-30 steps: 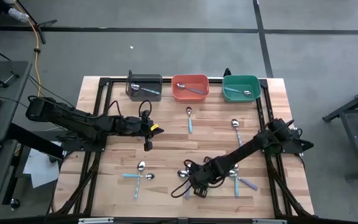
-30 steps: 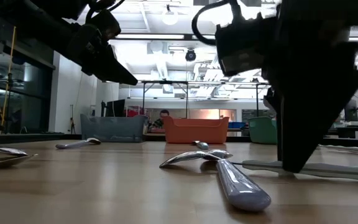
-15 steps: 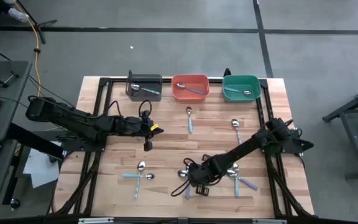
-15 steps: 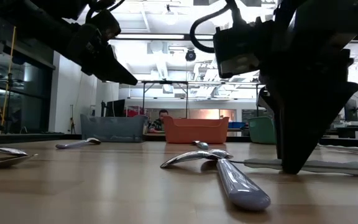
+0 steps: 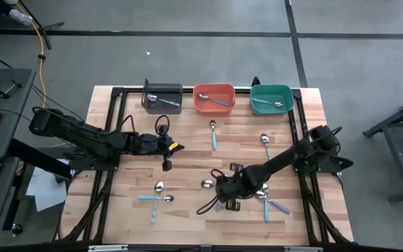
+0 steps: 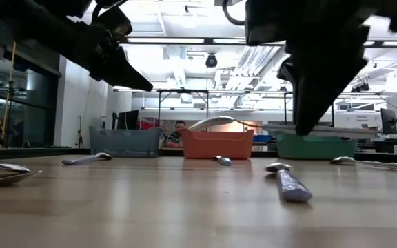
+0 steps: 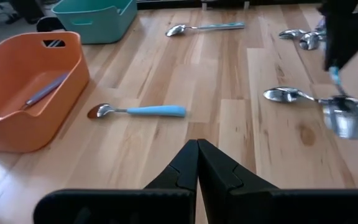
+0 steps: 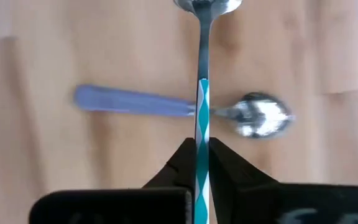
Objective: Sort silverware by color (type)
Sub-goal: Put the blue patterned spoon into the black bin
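Observation:
My right gripper (image 8: 202,146) hovers over the table's near middle (image 5: 224,199), shut on a spoon with a light blue handle (image 6: 281,126). The spoon's bowl (image 6: 212,122) points toward the left. Under it on the wood lies a lavender-handled spoon (image 8: 135,101), whose bowl (image 5: 206,184) is toward the far side. My left gripper (image 7: 197,146) waits shut and holding nothing above the table's left middle (image 6: 143,86). More spoons lie flat on the table: a pair at the near left (image 5: 158,194), one blue-handled (image 5: 214,136), one at the right (image 5: 265,144), and a cluster (image 5: 264,196). My right gripper pinches the spoon's light blue handle (image 8: 202,127) between its two fingers, a little behind the metal neck. The fingers come steeply from above, one on either side of the handle. The spoon hangs about level, lifted clear of the table, and its handle end (image 6: 371,129) sticks out behind the fingers.
Three bins stand in a row at the far edge, grey (image 5: 163,87), orange (image 5: 214,86) and teal (image 5: 271,87), each with a spoon inside. Bare wood lies between the left pair of spoons and the bins. A person sits in the room behind the table (image 6: 179,128).
My right gripper has taken hold of the light-blue-handled spoon on the table, then risen and drawn back toward the table's far side, rolling its wrist. The spoon is now lifted clear and level. The lavender spoon that crossed it has slid toward the far edge and turned.

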`<state>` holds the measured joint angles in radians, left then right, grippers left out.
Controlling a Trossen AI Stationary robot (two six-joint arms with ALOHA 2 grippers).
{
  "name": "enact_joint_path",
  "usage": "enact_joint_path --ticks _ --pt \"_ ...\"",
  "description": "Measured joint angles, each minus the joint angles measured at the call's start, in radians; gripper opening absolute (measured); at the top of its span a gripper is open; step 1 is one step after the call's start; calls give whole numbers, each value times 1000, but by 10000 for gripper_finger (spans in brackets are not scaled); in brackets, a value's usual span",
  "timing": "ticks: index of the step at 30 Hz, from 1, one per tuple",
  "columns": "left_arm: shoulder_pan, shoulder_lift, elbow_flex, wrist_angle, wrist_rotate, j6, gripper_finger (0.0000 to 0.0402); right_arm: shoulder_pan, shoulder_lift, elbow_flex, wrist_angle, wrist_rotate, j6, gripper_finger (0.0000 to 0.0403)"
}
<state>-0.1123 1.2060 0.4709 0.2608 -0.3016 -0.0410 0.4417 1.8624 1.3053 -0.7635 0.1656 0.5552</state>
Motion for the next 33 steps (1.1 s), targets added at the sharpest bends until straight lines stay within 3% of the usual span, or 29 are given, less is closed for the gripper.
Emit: enact_joint_path --ticks 5,11,21,26,33 --pt "0 0 -1 19 -5 16 1 -44 -34 -8 -8 67 -96 4" --pt "0 0 -4 60 -23 26 1 -138 -43 -111 137 88 -232 3" --pt "28 0 -211 560 -55 61 1 -267 -144 -223 359 123 -463 2" --pt "56 0 -274 751 -58 45 1 -320 -286 -349 590 123 -559 2" --pt "67 0 -265 791 64 34 10 -400 -421 -605 1133 67 -678 2"
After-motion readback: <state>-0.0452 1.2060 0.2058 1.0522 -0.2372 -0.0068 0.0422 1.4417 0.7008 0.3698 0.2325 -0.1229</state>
